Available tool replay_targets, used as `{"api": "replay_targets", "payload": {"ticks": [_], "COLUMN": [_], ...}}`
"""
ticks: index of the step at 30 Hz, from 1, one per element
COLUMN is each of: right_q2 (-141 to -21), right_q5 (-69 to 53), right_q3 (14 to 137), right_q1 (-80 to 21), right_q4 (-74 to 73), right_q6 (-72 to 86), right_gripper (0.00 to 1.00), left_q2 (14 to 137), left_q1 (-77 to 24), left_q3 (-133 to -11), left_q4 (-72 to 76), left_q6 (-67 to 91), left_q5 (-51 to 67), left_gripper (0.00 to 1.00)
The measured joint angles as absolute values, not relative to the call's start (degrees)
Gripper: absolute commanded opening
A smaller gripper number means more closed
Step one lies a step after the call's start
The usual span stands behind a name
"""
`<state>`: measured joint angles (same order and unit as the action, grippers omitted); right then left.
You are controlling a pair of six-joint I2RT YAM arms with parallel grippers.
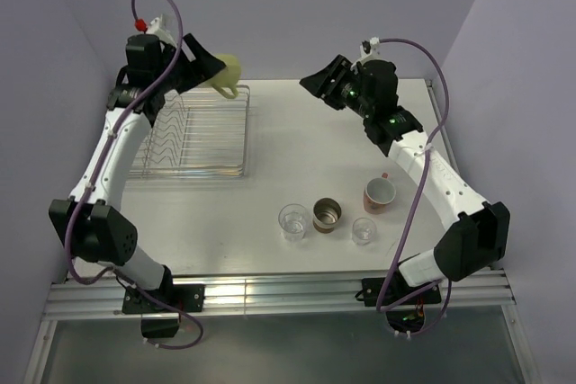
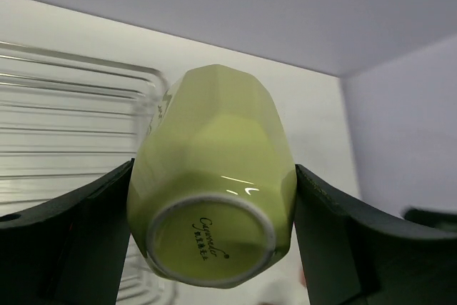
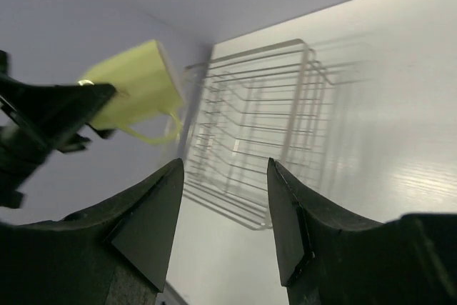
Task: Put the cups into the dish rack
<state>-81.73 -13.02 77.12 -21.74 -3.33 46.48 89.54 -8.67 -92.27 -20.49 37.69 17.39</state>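
My left gripper (image 1: 214,69) is shut on the pale yellow mug (image 1: 229,75), holding it in the air over the far right corner of the wire dish rack (image 1: 193,138). In the left wrist view the mug (image 2: 214,183) sits between both fingers, base toward the camera, with the rack (image 2: 64,119) beyond it. My right gripper (image 1: 317,84) is open and empty, raised over the far middle of the table; its view shows the rack (image 3: 257,126) and the mug (image 3: 139,87). The salmon-pink mug (image 1: 379,193), brown metallic cup (image 1: 328,215) and two clear tumblers (image 1: 292,220) (image 1: 364,230) stand on the table at the near right.
The white table (image 1: 297,141) ends at a metal rail along its near edge (image 1: 270,290). Lilac walls close in on the left, back and right. The rack holds no cups.
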Motion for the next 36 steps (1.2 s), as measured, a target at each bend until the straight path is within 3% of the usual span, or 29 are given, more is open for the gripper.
{"api": "replay_targets", "payload": {"ticks": [7,13,36], "right_q2": [-81.7,-81.7,-81.9], "right_q5": [-8.0,-5.8,-6.4], "right_q3": [77.6,77.6,77.1], "right_q1": [-21.7,-21.7,-21.7], "right_q4": [-11.5,-15.5,-16.8], "right_q6": [40.6,36.8,33.1], "right_gripper": [0.58,0.58,0.58], "left_q2": [104.9,116.8,130.3], "left_q1": [-8.2,-8.2,-8.2], "left_q3": [-110.3,-114.5,-123.2], "left_q4": [-35.8,-43.6,-48.3], "left_q6": [27.5,23.4,21.7], "left_q5": [1.3,-6.5,-11.9], "left_gripper": [0.0,0.0,0.03]}}
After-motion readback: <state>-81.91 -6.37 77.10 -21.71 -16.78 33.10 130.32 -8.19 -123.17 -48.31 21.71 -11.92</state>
